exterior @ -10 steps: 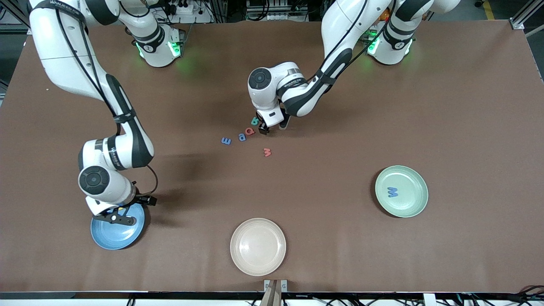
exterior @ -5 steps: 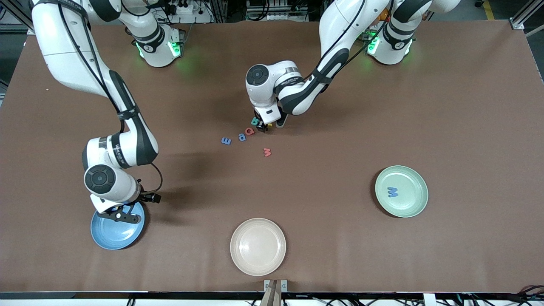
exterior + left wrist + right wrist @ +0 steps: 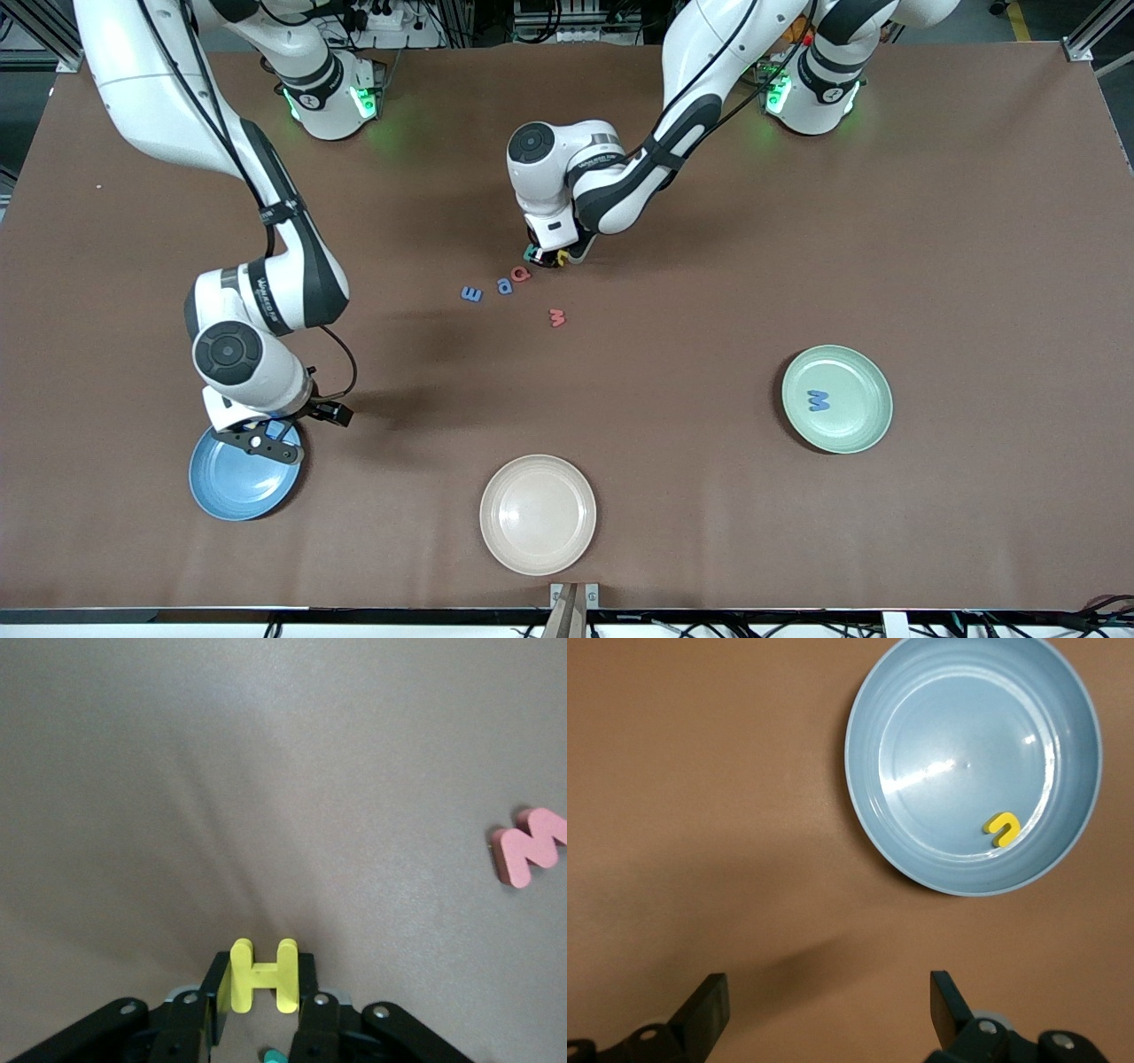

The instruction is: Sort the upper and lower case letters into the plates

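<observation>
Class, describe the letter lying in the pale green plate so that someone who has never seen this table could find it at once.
Start at the pale green plate, which sits toward the left arm's end of the table. The blue letter lies flat inside it, off centre, and looks like an M. It is the only letter in that plate; the blue plate holds a small yellow one, the left gripper holds a yellow H, and the rest lie loose on the table.

White arms (image 3: 221, 115), black joint bands, green-lit bases, seemingly black fingers (image 3: 306, 992).

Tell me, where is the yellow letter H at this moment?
The yellow letter H is clamped between the fingers of the left gripper, at the middle of the table beside the teal letter, farther from the front camera than the red letter M.
</observation>
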You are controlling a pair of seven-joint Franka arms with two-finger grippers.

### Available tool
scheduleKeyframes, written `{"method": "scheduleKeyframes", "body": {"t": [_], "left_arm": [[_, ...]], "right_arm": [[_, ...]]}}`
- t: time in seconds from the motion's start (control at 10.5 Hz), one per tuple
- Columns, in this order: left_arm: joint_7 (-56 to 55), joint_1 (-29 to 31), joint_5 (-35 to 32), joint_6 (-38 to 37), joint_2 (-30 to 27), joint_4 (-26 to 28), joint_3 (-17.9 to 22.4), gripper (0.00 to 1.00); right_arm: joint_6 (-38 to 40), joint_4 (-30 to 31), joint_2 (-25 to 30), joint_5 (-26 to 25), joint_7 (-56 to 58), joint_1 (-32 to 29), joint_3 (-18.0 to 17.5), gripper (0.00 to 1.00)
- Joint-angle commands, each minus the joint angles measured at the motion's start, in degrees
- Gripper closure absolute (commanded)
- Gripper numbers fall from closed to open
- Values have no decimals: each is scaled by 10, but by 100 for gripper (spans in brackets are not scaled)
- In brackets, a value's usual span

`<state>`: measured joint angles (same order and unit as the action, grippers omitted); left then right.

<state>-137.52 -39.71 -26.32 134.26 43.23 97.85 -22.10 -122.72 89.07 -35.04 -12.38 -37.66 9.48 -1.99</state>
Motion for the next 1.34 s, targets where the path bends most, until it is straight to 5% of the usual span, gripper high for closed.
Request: {"method": "scheduleKeyframes", "body": {"t": [0.0, 0.29, 0.67, 1.05, 1.24], "left_arm": [[44, 3, -26, 2, -3, 9, 1, 100], [220, 67, -26, -63, -67, 9, 1, 100], [565, 251, 15, -140, -153, 13, -32, 100], [963, 425, 18, -153, -156, 33, -33, 100], [1079, 483, 18, -153, -153, 53, -33, 100]], "right_arm": [[25, 11, 40, 19, -51, 9, -20, 0], [39, 15, 54, 19, -141, 12, -53, 0], [37, 74, 70, 19, -237, 76, -68, 0], [6, 140, 73, 19, -381, 162, -68, 0], [-52, 180, 87, 32, -434, 172, -71, 0]]}}
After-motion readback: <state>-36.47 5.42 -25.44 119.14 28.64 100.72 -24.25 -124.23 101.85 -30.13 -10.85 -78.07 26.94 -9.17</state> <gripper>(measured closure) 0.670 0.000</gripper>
